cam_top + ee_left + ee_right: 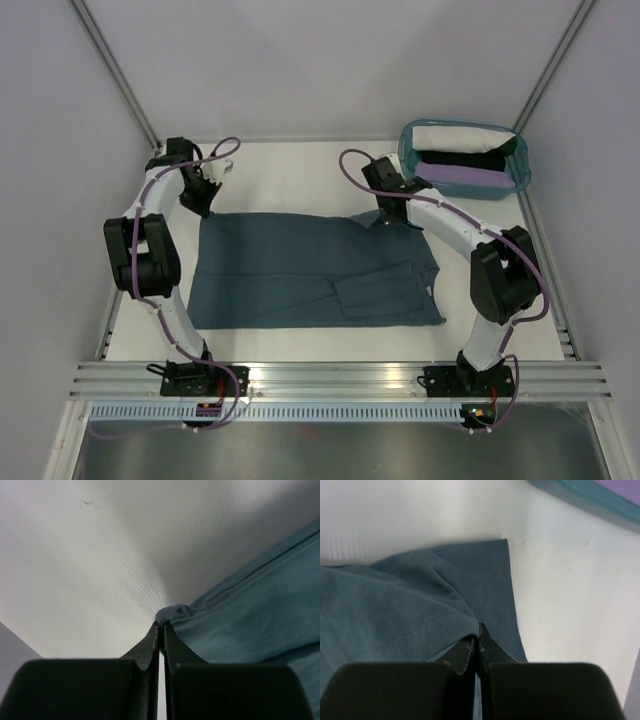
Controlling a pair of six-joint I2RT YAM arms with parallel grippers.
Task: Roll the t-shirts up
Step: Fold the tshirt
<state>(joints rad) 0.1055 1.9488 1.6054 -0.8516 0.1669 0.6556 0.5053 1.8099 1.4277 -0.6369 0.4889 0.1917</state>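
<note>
A slate-blue t-shirt (300, 270) lies spread flat across the white table (300, 170), with a sleeve folded in at the near right. My left gripper (203, 208) is at the shirt's far left corner. In the left wrist view its jaws (161, 625) are shut, with the bunched corner of the shirt (250, 615) pinched at their tips. My right gripper (383, 222) is at the far right corner. There the jaws (479, 630) are shut on the hem, and the fabric (395, 615) humps up over the left finger.
A teal plastic basket (520, 165) stands at the far right corner and holds white (460, 137), black (455, 158) and lilac (470, 178) fabric bundles. Its rim (580, 495) shows close to the right gripper. Grey walls enclose the table on three sides.
</note>
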